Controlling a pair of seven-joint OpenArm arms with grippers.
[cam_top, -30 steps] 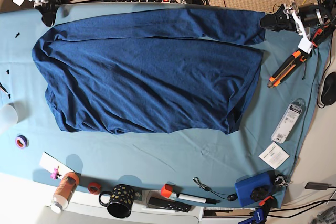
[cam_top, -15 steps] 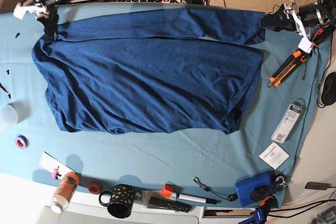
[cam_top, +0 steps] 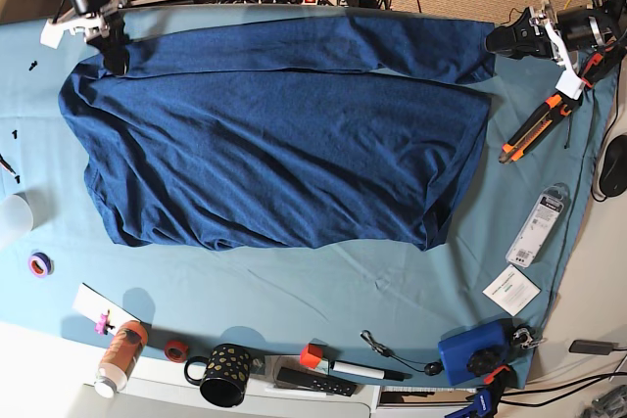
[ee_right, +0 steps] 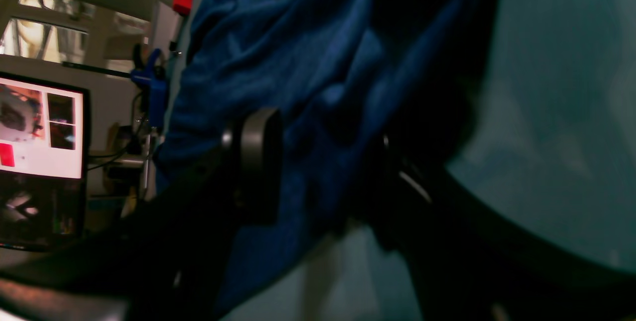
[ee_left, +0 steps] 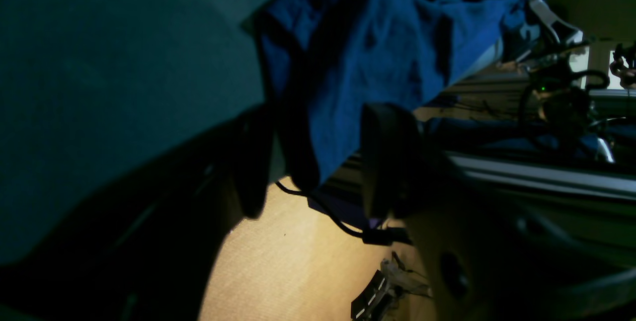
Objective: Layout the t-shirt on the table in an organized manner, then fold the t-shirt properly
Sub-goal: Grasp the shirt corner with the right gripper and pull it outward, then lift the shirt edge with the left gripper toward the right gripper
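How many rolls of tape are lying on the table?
2: a purple roll by the table's left edge, and a red roll beside the black mug. Others could be hidden.

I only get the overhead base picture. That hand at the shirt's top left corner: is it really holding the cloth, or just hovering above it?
Observer: Its own wrist camera shows the t-shirt bunched between the two fingers of the right hand, but they're still open, not gripping yet.
Operator: And the other hand, on my right?
Observer: Not gripping either. The left hand is part open by the shirt's corner.
Operator: Anything else I can't see?
Observer: A lit monitor stands beyond the table, seen from the right wrist.
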